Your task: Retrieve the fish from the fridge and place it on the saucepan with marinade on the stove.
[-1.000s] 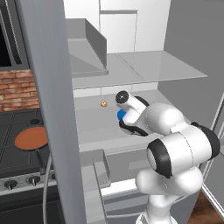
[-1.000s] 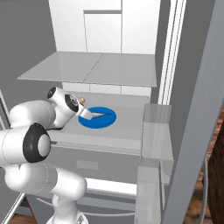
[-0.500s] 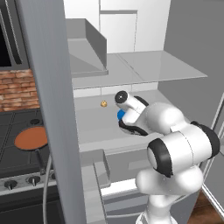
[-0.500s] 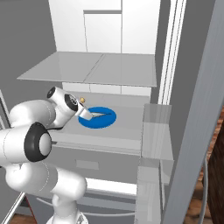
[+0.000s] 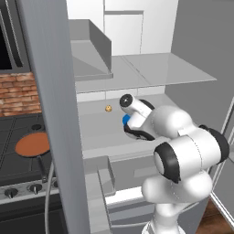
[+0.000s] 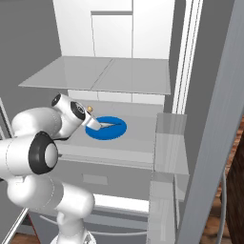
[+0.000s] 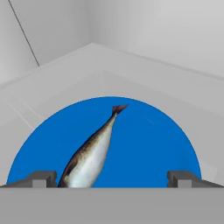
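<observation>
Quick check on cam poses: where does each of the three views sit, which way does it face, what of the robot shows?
Left base view: behind the arm's left, facing the open fridge and stove; arm at lower right.
Right base view: behind the arm's right, facing the fridge shelf; arm at lower left.
Hand view: on the hand, looking along it; fingertips at the bottom.
Shared: right base and hand views both show the fish on the plate.

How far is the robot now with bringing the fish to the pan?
Done: the fridge stands open. In hand: the open gripper hovers over the fish, which lies on its blue plate, ungrasped. Left: gripping it and carrying it to the saucepan on the stove.
</observation>
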You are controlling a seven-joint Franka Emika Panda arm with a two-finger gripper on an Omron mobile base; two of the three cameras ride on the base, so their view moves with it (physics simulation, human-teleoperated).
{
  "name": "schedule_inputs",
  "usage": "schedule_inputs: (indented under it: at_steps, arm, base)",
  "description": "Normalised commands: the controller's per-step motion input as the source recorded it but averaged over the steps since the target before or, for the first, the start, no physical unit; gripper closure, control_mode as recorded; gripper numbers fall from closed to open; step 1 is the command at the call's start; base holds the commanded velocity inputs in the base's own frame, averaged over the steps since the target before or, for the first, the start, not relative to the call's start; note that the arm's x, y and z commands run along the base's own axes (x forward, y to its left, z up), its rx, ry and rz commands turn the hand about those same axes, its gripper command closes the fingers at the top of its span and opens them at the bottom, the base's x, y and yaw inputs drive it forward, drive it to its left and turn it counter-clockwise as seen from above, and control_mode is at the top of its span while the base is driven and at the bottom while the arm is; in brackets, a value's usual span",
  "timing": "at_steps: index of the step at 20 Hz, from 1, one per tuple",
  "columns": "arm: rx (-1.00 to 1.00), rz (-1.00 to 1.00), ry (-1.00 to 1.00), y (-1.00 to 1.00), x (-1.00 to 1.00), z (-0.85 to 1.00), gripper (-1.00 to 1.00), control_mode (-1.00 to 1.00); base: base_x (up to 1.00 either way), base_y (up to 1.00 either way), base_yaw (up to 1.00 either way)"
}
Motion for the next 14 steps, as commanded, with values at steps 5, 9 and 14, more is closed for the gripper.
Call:
schedule_inputs:
  at_steps: [5,9,14]
  arm:
    - [0.0,-0.01,0.0,0.0,0.02,0.0,-1.0,-1.0]
    - [0.0,-0.01,0.0,0.0,0.01,0.0,-1.0,-1.0]
    - [0.0,-0.03,0.0,0.06,0.04,0.0,-1.0,-1.0]
  base:
    - [0.0,0.0,0.0]
    - [0.0,0.0,0.0]
    - [0.0,0.0,0.0]
